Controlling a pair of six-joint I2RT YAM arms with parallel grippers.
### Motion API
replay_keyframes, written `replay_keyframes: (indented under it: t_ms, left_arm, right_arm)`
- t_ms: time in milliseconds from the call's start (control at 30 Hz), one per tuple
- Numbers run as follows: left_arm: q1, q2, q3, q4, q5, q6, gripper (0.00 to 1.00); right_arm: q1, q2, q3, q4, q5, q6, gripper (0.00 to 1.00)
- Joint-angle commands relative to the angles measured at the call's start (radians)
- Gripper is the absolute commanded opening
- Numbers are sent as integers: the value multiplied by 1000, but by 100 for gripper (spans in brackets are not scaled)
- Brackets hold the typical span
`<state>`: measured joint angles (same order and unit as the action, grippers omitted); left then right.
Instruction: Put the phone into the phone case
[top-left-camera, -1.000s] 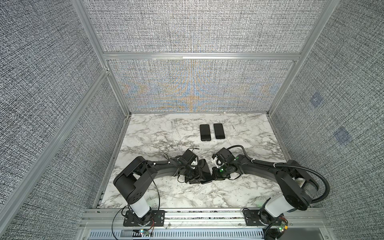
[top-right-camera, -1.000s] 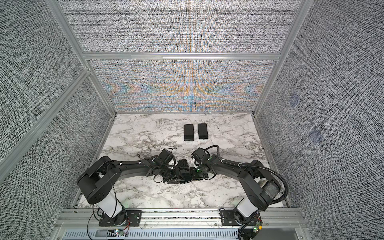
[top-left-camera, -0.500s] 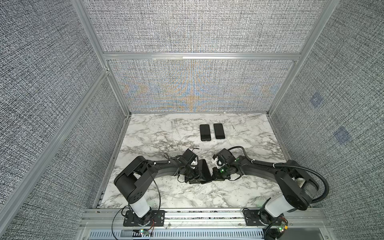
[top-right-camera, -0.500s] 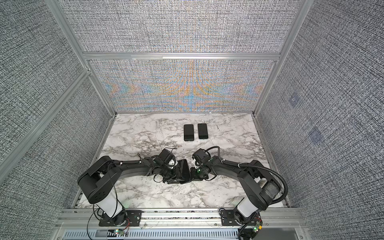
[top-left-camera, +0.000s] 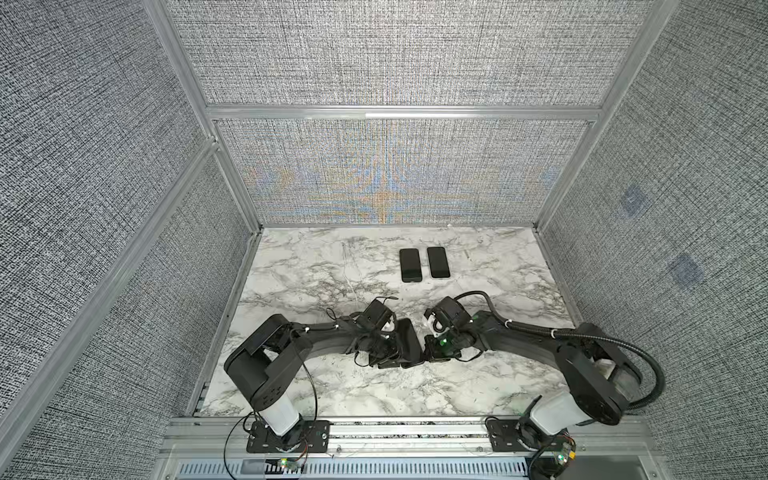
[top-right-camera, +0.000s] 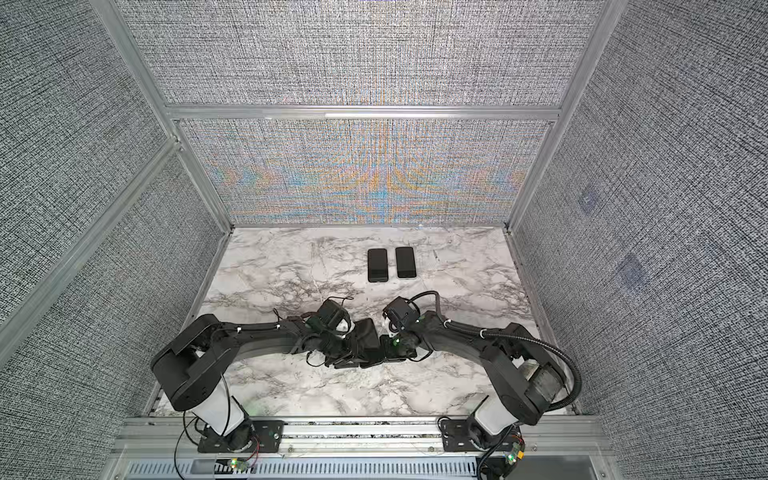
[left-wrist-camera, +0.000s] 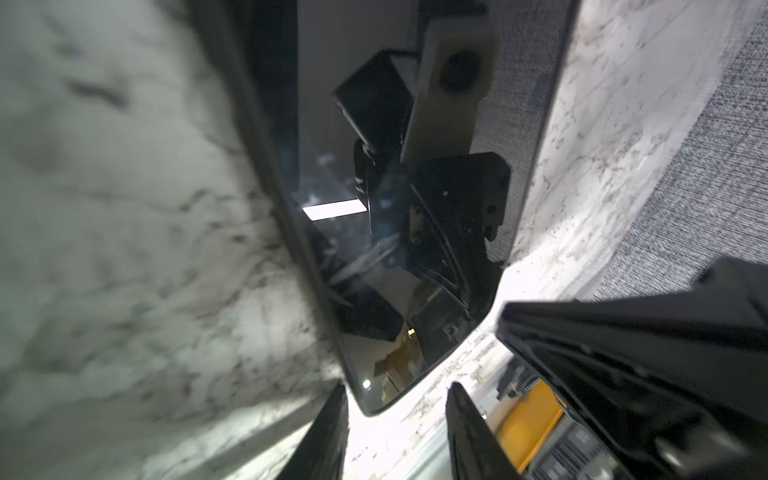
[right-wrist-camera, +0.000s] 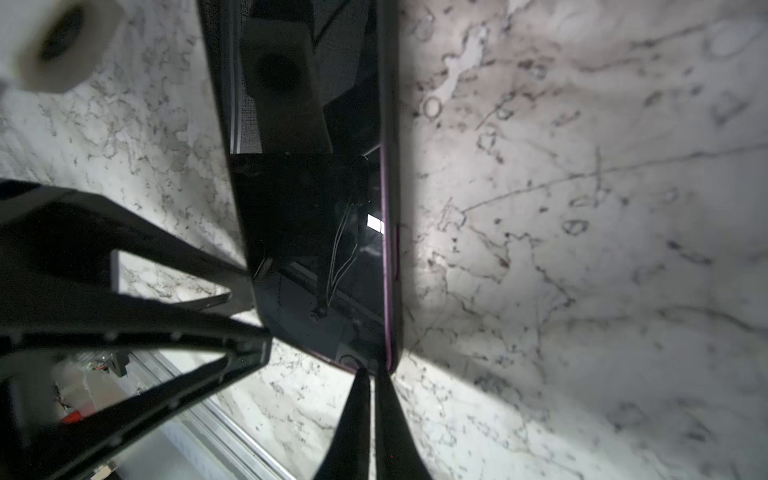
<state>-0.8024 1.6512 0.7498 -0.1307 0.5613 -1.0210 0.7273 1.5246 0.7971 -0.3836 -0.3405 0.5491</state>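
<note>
1. The phone (top-left-camera: 409, 343) is at the front middle of the marble tabletop (top-left-camera: 332, 266), between my two arms in both top views. It looks tilted rather than lying flat.
2. In the right wrist view its glossy black screen (right-wrist-camera: 311, 216) mirrors the rig. A thin purple line runs along one long side inside a dark rim. I cannot tell whether that rim is the phone case.
3. The left gripper (left-wrist-camera: 397, 386) straddles the phone's near corner with its jaws part open. One finger (left-wrist-camera: 332, 432) sits against the phone's back side. Bright marble shows between the screen side and the other finger (left-wrist-camera: 465, 436), so I cannot tell whether it is clamping.
4. The right gripper (right-wrist-camera: 374, 372) is clenched, with only a sliver between its fingers (right-wrist-camera: 357, 415). Its tips meet the phone's corner. I cannot tell whether they pinch anything.
5. From the right wrist, the left gripper's fingertips touch the phone's other long edge.
6. Well behind, at the far middle of the tabletop, two black phone-shaped slabs (top-left-camera: 410, 264) (top-left-camera: 438, 262) lie flat, side by side and apart. I cannot tell phone from case there.
7. Grey fabric walls (top-left-camera: 104, 166) enclose the table.
</note>
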Motion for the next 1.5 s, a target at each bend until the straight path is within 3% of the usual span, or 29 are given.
replay_keyframes:
  t_ms: [0,333,1467]
  left_arm:
    - [7,-39,-10,-43,-84,14,42]
    - [31,-93,-56,-52,-120,23,52]
    - [35,-58,-31,-21,-96,31,53]
  right_arm:
    - [3,-31,13,-69,66,-23,12]
    - [40,18,57,-99,118,-40,22]
    - [72,100,57,-103,190,-60,19]
